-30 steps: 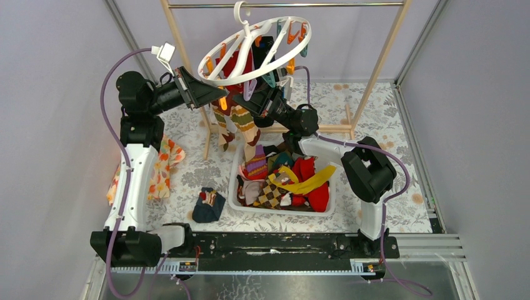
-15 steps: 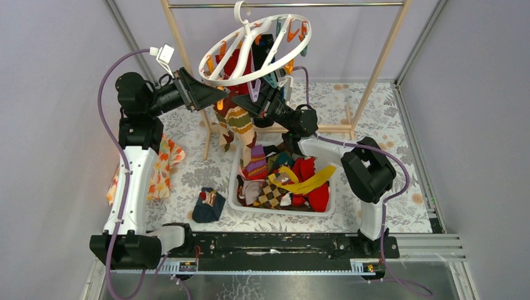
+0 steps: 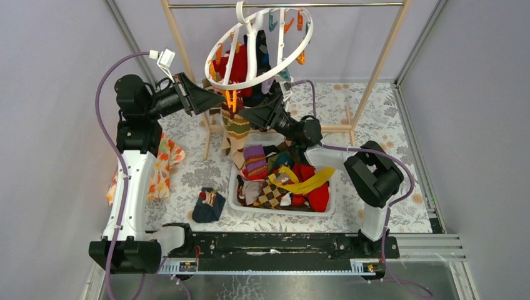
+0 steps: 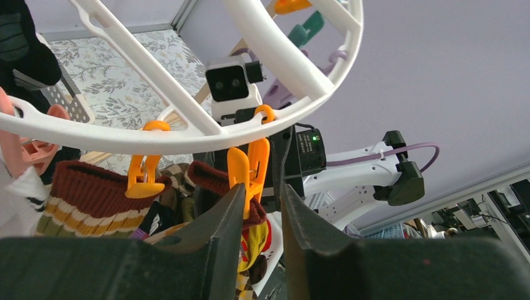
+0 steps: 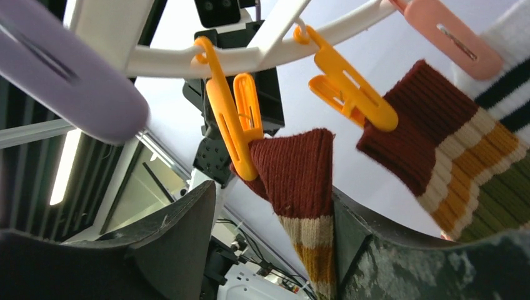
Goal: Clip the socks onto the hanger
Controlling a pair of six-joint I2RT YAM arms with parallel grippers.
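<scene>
Right tool [image 5: 272,215] now wide around sock [image 5: 294,175]

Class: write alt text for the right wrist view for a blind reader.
A dark red sock cuff hangs from an orange clip on the white hanger, between the right gripper's open jaws. A second orange clip holds another striped sock.

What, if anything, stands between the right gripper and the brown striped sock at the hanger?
Nothing visible does. The sock hangs in the gap between the right gripper's open jaws, its cuff apparently caught in an orange clip on the hanger.
</scene>
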